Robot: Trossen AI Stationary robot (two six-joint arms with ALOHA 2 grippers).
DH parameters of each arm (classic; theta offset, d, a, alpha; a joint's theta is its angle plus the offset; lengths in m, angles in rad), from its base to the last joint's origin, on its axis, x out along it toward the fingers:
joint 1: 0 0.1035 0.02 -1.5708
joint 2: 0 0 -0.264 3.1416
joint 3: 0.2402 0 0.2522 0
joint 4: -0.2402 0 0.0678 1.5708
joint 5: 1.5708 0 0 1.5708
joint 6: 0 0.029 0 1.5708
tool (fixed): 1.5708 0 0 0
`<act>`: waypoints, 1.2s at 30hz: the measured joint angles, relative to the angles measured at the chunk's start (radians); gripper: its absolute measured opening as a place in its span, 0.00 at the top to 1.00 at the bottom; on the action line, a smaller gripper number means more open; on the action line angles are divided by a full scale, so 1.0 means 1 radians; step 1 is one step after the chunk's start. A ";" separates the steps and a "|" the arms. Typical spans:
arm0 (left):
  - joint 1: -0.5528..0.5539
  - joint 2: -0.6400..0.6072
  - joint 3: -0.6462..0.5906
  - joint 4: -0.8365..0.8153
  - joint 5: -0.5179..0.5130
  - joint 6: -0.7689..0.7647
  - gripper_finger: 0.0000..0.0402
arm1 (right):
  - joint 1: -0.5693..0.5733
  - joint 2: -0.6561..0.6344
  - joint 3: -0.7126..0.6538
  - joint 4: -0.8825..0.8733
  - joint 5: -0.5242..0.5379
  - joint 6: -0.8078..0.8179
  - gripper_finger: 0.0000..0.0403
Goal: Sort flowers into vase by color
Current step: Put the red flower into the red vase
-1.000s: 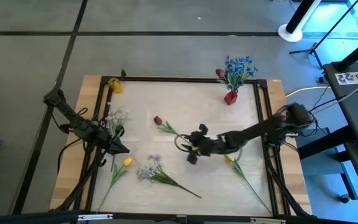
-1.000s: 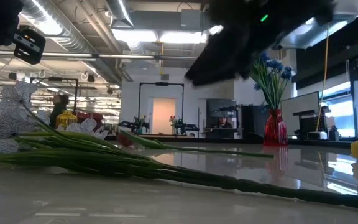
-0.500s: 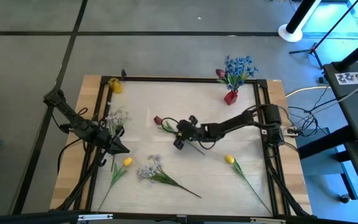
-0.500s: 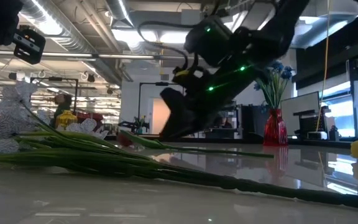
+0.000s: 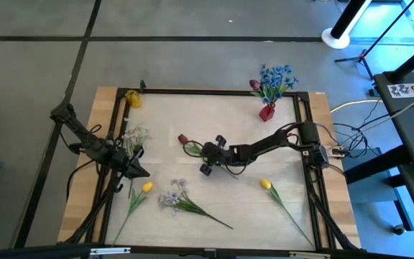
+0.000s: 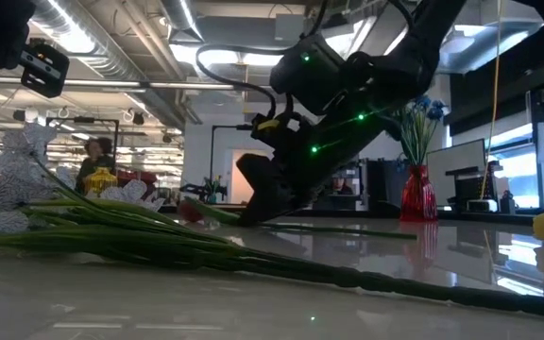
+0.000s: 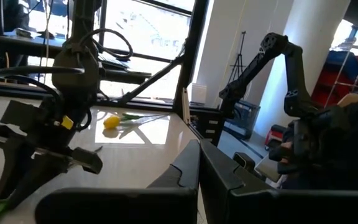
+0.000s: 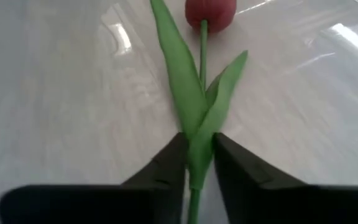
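Observation:
A dark red tulip [image 5: 182, 139] lies flat on the white table top, its stem running toward my right gripper [image 5: 208, 154]. That gripper is down at the table's middle and closing on the tulip's stem, below the flower head [image 8: 210, 11]. My left gripper [image 5: 138, 171] waits at the table's left side, shut and empty [image 7: 199, 167]. A red vase [image 5: 267, 111] at the far right holds blue flowers [image 5: 276, 76] and a red one. Two yellow tulips [image 5: 146, 187] [image 5: 265, 184] and a pale spray [image 5: 172, 196] lie near the front. White flowers [image 5: 135, 134] lie at the left. My right gripper is closing on the tulip's green stem where the two leaves join [image 8: 198, 148], between its two fingers [image 8: 166, 165]. The fingers slant down from the table's right side and lie across the stem. The tulip lies flat on the table, its head pointing away from the gripper.
A black frame [image 5: 207, 91] runs around the table top. A yellow object [image 5: 132, 98] sits at the far left corner. In the low view the pale spray's stems [image 6: 159, 241] lie across the foreground and the red vase [image 6: 414, 194] stands behind at the right.
My right gripper has gone from near the right yellow tulip toward the table's left and far edge, to the red tulip's stem, and has come down to the table. The tulip has stayed where it lay.

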 joint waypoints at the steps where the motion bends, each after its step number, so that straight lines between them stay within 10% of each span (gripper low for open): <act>1: 0.000 0.000 0.000 0.000 0.000 0.000 1.00 | 0.000 -0.001 0.000 -0.006 -0.013 -0.001 0.87; 5: 0.000 0.000 0.000 0.000 0.000 0.000 1.00 | -0.003 -0.043 0.001 -0.149 -0.082 0.003 0.98; 20: 0.000 0.000 0.000 0.001 0.000 0.000 1.00 | 0.006 -0.265 -0.005 -1.080 -0.138 0.100 0.85; 36: 0.000 0.000 0.000 0.000 0.000 0.000 1.00 | -0.065 -0.275 -0.005 -1.108 -0.173 0.040 0.50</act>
